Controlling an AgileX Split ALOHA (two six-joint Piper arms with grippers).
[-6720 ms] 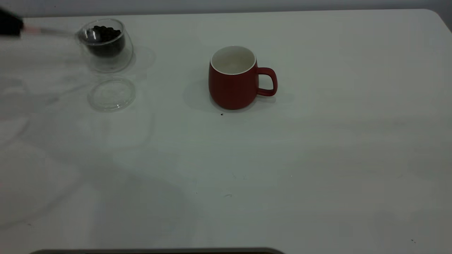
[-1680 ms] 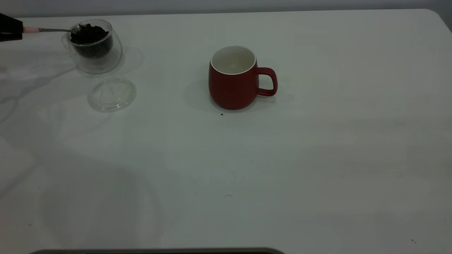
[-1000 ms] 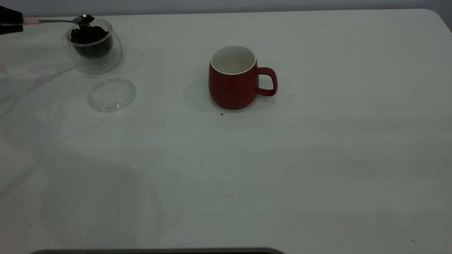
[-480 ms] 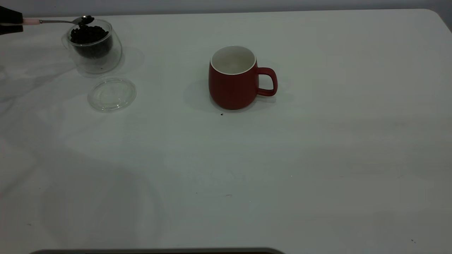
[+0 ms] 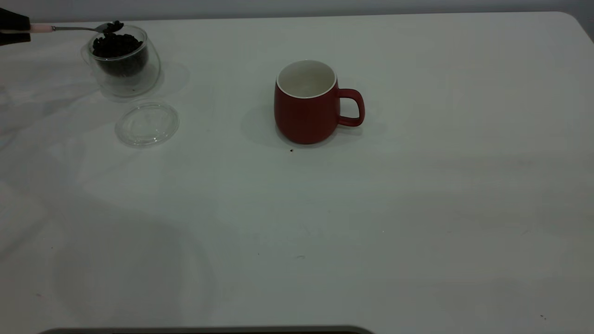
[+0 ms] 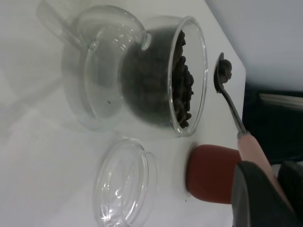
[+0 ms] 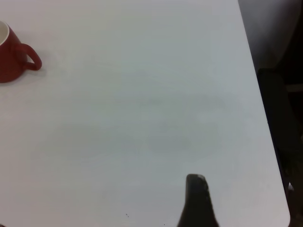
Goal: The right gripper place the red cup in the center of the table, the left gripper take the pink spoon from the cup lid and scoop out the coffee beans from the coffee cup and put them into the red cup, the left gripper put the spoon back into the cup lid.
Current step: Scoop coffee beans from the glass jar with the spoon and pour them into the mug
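The red cup [image 5: 306, 111] stands upright and empty near the middle of the table [image 5: 417, 208], its handle to the right. It also shows in the left wrist view [image 6: 210, 172] and the right wrist view [image 7: 12, 56]. The coffee cup [image 5: 124, 62] with coffee beans [image 5: 116, 45] stands at the far left. My left gripper [image 5: 11, 28] is shut on the pink spoon [image 5: 69, 28] and holds it level. The spoon bowl carries a few beans just above the cup's rim. The cup lid [image 5: 147, 124] lies empty in front of the coffee cup. My right gripper [image 7: 196, 201] is out of the exterior view.
The right gripper hovers near the table's right edge [image 7: 265, 142], far from the red cup. A few dark specks lie on the white top, one just in front of the red cup [image 5: 291, 150].
The spoon has come up out of the coffee cup with a few beans in its bowl and has held nearly still for the last second. Earlier the coffee cup slid a little left.
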